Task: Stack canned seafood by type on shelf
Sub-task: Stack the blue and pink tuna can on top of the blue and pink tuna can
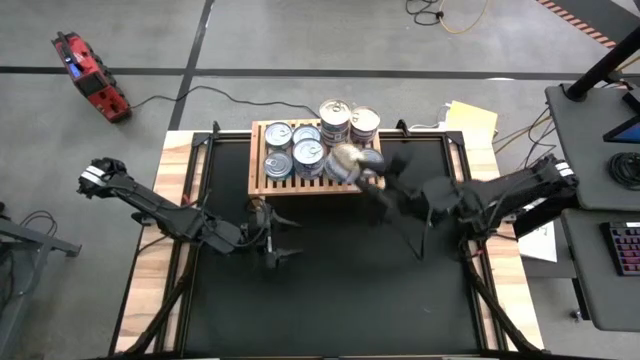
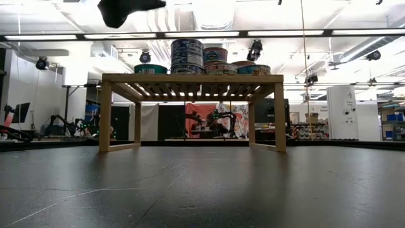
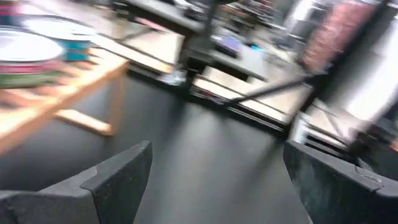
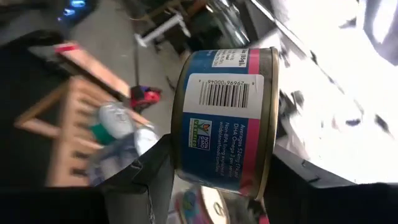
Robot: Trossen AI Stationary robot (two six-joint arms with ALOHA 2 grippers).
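**Over the shelf's front right corner: one tin in the right claw**

Over the front right corner of the shelf (image 1: 262, 185), the right claw (image 4: 214, 177) grips a blue-and-pink labelled tin (image 4: 225, 121) between its fingers. The other tins (image 1: 300, 150) stand on the shelf's slats, some stacked. In front of the shelf, over the black surface (image 1: 330, 290), the left claw (image 3: 217, 174) stands wide open and empty.

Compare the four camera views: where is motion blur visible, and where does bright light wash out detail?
High view: the right gripper and its can smear over the shelf. Left wrist view: everything streaks, even the open left gripper. Right wrist view: the held can's barcode is sharp, the background smeared, with white glare. Low view: sharp, bright ceiling lights.
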